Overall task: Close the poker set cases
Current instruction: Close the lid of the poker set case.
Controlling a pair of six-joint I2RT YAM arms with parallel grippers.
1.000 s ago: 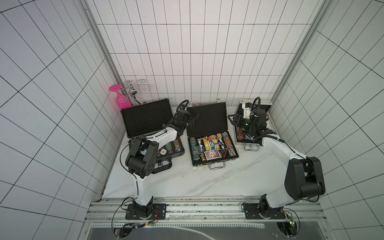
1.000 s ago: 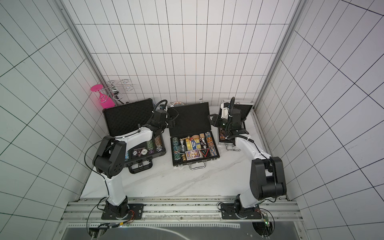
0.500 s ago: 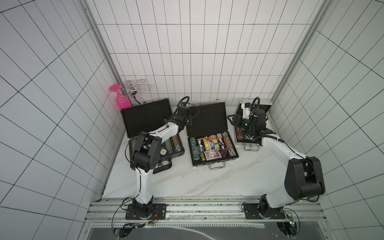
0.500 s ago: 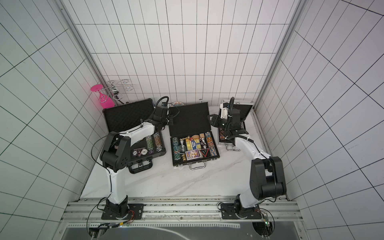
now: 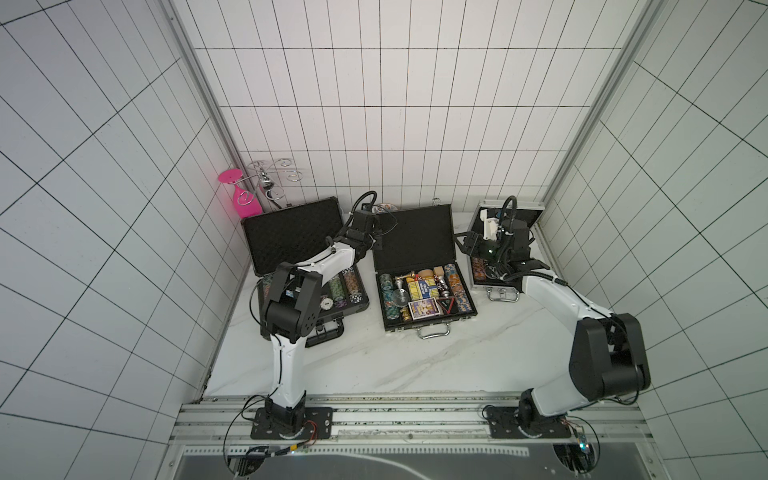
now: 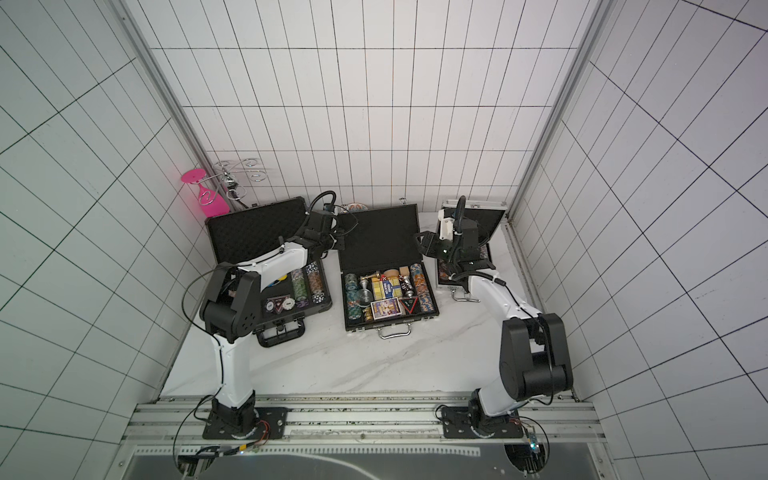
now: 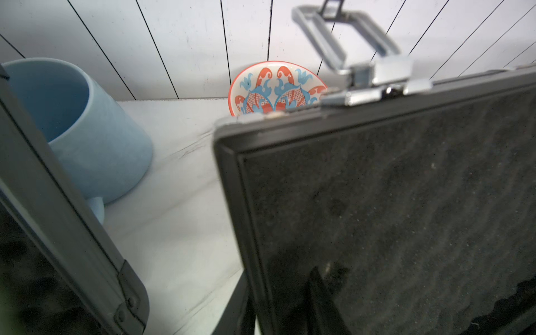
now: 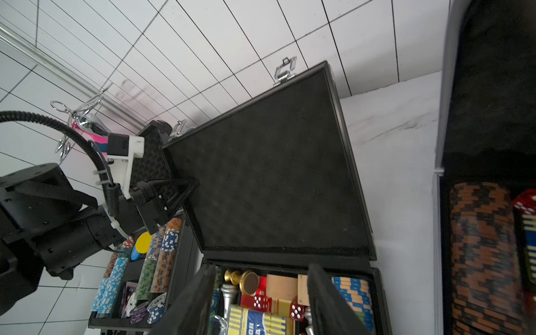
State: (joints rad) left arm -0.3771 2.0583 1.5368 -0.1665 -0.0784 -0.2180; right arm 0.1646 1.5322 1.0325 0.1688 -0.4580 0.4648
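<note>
Black lid (image 7: 377, 203) (medium case (image 5: 411, 241)) sits between left pincer (image 8: 191, 183) fingers (image 7: 322, 298).

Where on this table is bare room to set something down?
Free: the front strip of table between the case handles and the rail; a narrower lane between medium case and small case. Crowded: behind the lids, mug and bowl; left tool fills the gap beside large case.

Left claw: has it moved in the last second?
Yes. In a top view the left claw has crept toward the back wall along the side edge of the medium case lid, which stayed put.
</note>
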